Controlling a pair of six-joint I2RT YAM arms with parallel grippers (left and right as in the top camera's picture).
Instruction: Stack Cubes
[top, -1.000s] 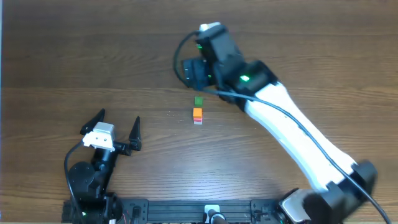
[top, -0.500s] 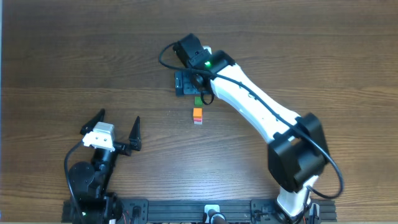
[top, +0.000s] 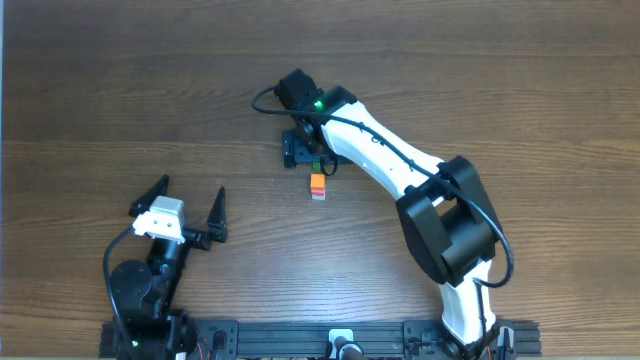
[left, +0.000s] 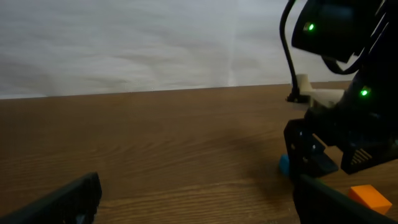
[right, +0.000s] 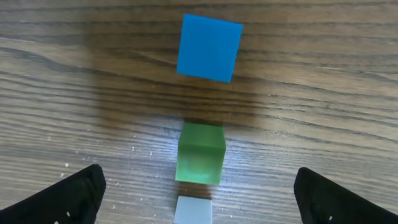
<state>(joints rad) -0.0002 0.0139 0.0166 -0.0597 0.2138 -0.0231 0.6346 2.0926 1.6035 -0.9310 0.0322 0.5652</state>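
Observation:
A blue cube and a green cube lie apart on the wooden table, and a pale cube sits just past the green one. My right gripper hangs open above them, its fingers wide on either side of the green cube. In the top view the right gripper covers the blue cube, with the green cube at its edge. An orange cube is stacked on a pink one, with the pale cube at the bottom. The left gripper rests open near its base.
From the left wrist camera, the blue cube and orange cube appear beneath the right gripper. A white wall runs behind the table's far edge. The right arm arcs over the table's right half.
The right arm has folded back, and its gripper has come left and down towards the green cube. The left arm and the cubes have stayed put.

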